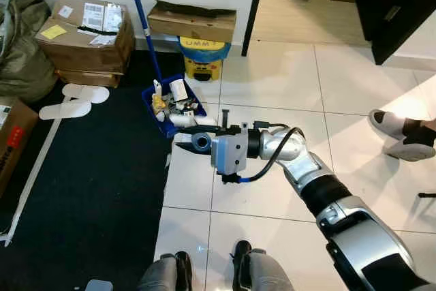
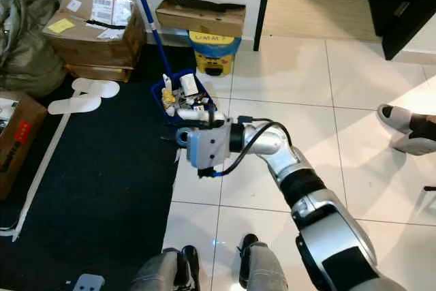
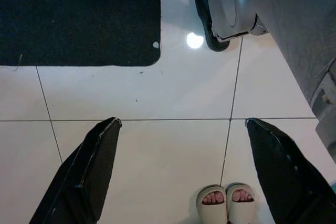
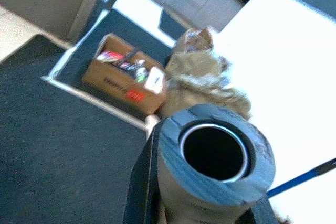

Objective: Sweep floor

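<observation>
From where I stand, the left eye view has the robot's right hand [image 1: 187,134] stretched out high above the white tile floor [image 1: 272,80], in front of the blue tub [image 1: 178,108]. The hand is pinching a grey tube end [image 1: 203,142], which looks like the tip of a broom handle, though I can't see any bristles. The tub sits at the edge of the black mat [image 1: 88,182], filled with cleaning supplies, a blue handle [image 1: 142,15] leaning up toward the wall. Behind the tub are a yellow bin [image 1: 203,58] and cardboard boxes [image 1: 88,32]; white slippers [image 1: 73,99] lie beside it on the mat.

The right eye view gives the same picture, with a person's shoe [image 2: 409,131] well off from the tub on the far tiles.

The left wrist view shows the left hand [image 3: 181,124] with fingers spread wide, holding nothing, hanging over bare tile beside the mat corner; a person's sandalled feet [image 3: 227,203] stand below it.

The right wrist view looks straight down the grey tube's open mouth [image 4: 212,153], clamped between the black fingers, blurred boxes beyond.

I'd say the sweeping has not started yet: the right hand only has hold of the handle's end, and the tub holds cleaning supplies, not swept-up rubbish.
</observation>
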You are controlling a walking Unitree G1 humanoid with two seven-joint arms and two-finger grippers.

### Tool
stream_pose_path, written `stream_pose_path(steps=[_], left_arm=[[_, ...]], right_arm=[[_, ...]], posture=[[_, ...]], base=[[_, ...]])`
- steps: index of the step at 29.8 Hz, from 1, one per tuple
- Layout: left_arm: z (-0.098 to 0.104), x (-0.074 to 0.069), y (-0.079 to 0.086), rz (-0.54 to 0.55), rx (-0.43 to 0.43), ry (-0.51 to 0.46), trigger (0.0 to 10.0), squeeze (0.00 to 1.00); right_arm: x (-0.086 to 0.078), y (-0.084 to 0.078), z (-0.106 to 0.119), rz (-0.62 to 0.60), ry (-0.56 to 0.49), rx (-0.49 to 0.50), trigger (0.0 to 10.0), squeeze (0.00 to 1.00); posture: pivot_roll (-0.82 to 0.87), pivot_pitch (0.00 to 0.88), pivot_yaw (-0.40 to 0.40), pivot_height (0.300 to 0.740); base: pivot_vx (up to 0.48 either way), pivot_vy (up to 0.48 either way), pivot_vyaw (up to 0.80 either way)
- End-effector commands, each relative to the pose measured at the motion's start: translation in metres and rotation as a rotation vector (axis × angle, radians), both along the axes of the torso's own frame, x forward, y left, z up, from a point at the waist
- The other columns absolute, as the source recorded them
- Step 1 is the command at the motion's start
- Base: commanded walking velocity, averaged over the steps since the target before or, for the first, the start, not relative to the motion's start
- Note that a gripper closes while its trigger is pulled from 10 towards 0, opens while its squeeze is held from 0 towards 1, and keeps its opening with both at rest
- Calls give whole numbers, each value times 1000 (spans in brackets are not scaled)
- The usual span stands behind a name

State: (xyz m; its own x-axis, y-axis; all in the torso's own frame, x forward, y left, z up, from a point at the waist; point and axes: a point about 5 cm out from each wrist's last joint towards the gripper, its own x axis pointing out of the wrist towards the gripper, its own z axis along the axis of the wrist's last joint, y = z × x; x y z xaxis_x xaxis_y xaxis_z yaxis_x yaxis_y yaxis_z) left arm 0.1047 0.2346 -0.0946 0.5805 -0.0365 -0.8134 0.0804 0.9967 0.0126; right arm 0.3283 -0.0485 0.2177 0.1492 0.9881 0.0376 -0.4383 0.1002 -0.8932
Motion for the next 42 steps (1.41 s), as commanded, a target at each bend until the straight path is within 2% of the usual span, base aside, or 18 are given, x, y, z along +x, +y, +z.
stream_pose_path(steps=[1,11,13,14,15,16,18,20,21,22,23,24,27,33,36,37,39,42], left_arm=[[-4,-17,4,17,1,57,10000,0],[-4,-1,-6,20,-16,33,10000,0],[-3,3,-9,22,-19,29,10000,0],[-3,8,-12,23,-24,25,10000,0],[-3,8,-12,23,-24,25,10000,0],[-3,13,-16,28,-27,20,10000,0],[-3,16,-17,30,-28,18,10000,0],[-3,16,-17,30,-28,18,10000,0],[-2,19,-19,34,-27,15,10000,0],[-2,19,-19,34,-27,15,10000,0],[-1,25,-20,38,-22,7,10000,0],[-1,25,-20,38,-22,7,10000,0],[4,40,-18,40,21,-26,10000,0],[14,58,-7,60,126,-90,10000,0],[29,82,7,121,212,-181,10000,0],[36,94,9,153,211,-222,10000,0],[41,103,7,164,186,-248,10000,0],[42,108,3,164,156,-258,10000,0]], right_arm=[[-6,5,11,49,-91,38,10000,0],[20,-19,35,-152,-70,177,10000,0],[29,-25,36,-225,-27,179,10000,0],[40,-34,37,-321,40,181,10000,0],[40,-34,37,-321,40,181,10000,0],[53,-43,36,-439,181,224,10000,0],[57,-46,35,-466,268,241,10000,0],[57,-46,35,-466,268,241,10000,0],[60,-49,28,-491,344,239,10000,0],[60,-49,28,-491,344,239,10000,0],[62,-56,17,-534,443,249,10000,0],[62,-56,17,-534,443,249,10000,0],[65,-71,-11,-648,632,281,10000,0],[62,-76,-33,-727,753,368,10000,0],[52,-78,-57,-774,806,406,10000,0],[47,-81,-67,-804,841,450,10000,0],[44,-86,-74,-844,856,498,10000,0],[43,-89,-78,-873,874,537,10000,0]], posture=[[28,371,-7,740],[-9,293,-18,740],[-15,273,-19,740],[-17,269,-20,740],[-17,269,-20,740],[-26,244,-24,740],[-29,232,-25,740],[-29,232,-25,740],[-31,197,-22,740],[-31,197,-22,740],[-35,173,-22,740],[-35,173,-22,740],[-54,138,-18,740],[-67,99,-16,740],[-75,49,-19,740],[-76,23,-22,740],[-83,0,-22,740],[-86,0,-21,740]], base=[[0,0,0],[0,0,0],[0,0,0],[0,0,0],[0,0,0],[0,0,0],[0,0,0],[0,0,0],[0,0,0],[0,0,0],[0,0,0],[0,0,0],[0,0,0],[0,0,0],[0,0,0],[0,0,0],[0,0,0],[0,0,0]])
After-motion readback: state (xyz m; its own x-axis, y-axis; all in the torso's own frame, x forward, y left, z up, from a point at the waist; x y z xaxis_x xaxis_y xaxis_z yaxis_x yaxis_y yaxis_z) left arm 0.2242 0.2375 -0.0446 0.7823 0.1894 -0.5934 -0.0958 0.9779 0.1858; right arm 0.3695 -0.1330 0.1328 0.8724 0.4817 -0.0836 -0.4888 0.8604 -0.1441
